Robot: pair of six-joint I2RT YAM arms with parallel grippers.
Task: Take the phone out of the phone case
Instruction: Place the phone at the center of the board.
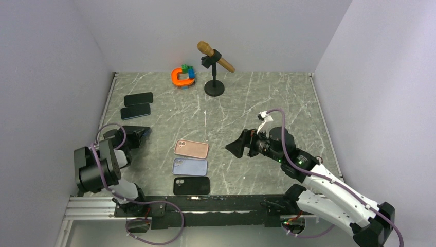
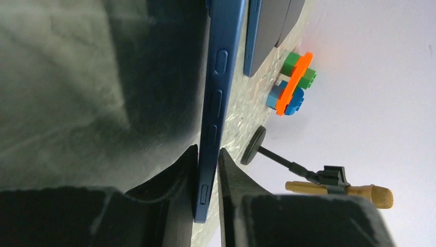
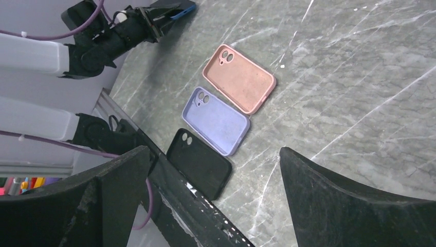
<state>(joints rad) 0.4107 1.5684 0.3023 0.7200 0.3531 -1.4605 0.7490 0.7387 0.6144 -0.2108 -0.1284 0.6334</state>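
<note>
Blue phone (image 1: pixel 143 131) sits at the left edge of the grey marbled surface (image 1: pixel 257 103), between the fingers of the left claw (image 1: pixel 136 135).

Left wrist view: slim blue edge with side buttons. The fingers (image 2: pixel 177 180) stand close on either flank; whether they press it cannot be told.

Right wrist view: right claw (image 3: pixel 214 150) gapes wide and holds nothing, above the pink case (image 3: pixel 239 78), lilac case (image 3: pixel 217 120) and black case (image 3: pixel 200 163), which lie in a row.

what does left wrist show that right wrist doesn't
Only left wrist: the toy blocks, the microphone and two dark phones lying flat. Only right wrist: the pink case, lilac case and black case, plus the open right claw. Both: the blue phone between the left claw's fingers.
</note>
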